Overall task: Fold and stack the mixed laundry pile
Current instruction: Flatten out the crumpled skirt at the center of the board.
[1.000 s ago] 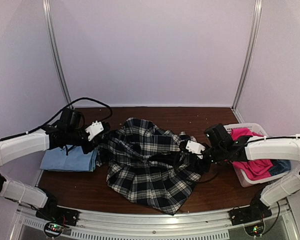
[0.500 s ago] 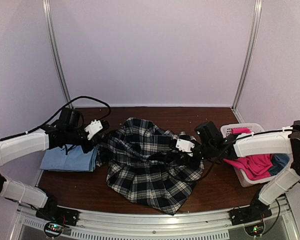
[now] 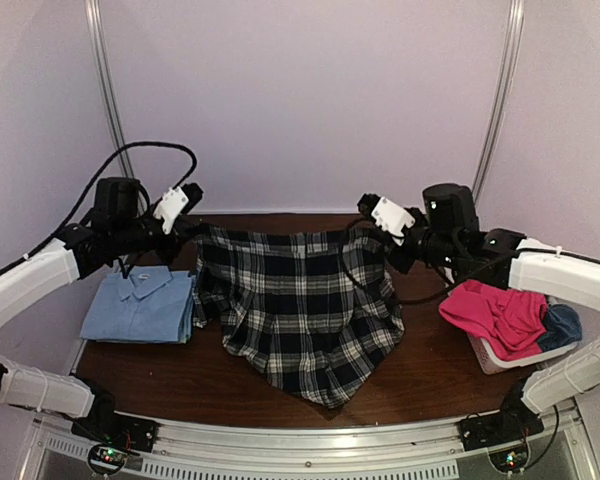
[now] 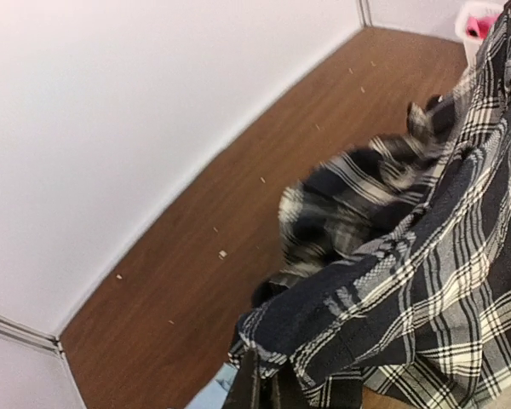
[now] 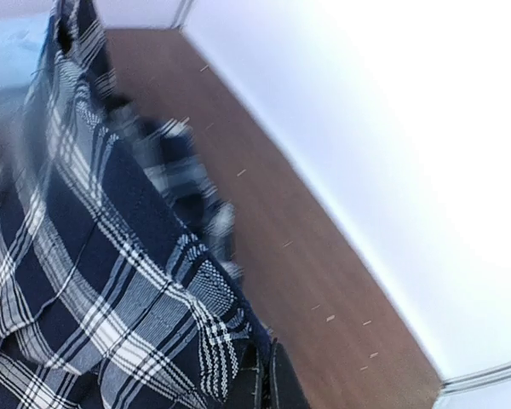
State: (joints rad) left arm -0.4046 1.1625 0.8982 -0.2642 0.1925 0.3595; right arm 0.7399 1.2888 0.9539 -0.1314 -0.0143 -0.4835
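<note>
- A moment ago the plaid shirt lay crumpled in the middle of the counter, with both arms low at its sides. Now they have risen and drawn back toward the far edge, and the shirt is stretched out between them.
- The left end effector is clamped on the shirt's upper edge toward the far left corner. In its wrist view the fingers are pinched together on a fold of the dark check.
- The right end effector grips the opposite end of that edge, toward the far right. Its wrist camera shows the fingers closed on the cloth in the same way.
- The held edge runs nearly level between the two grips, and the cloth slopes down from it. The lower part looks to trail on the counter toward the near edge, bunched and uneven on its right side.
- I read this as the spread-out step: the shirt is opened up but nothing is folded yet. Next it wants laying down flat, and the rumpled right side could crease if lowered as it is.
- The light blue shirt sits folded near the left edge, just beside the plaid one, so one garment already looks done.
- The pink trousers and the duller blue cloth are heaped in the basket at the right edge, not yet handled.
</note>
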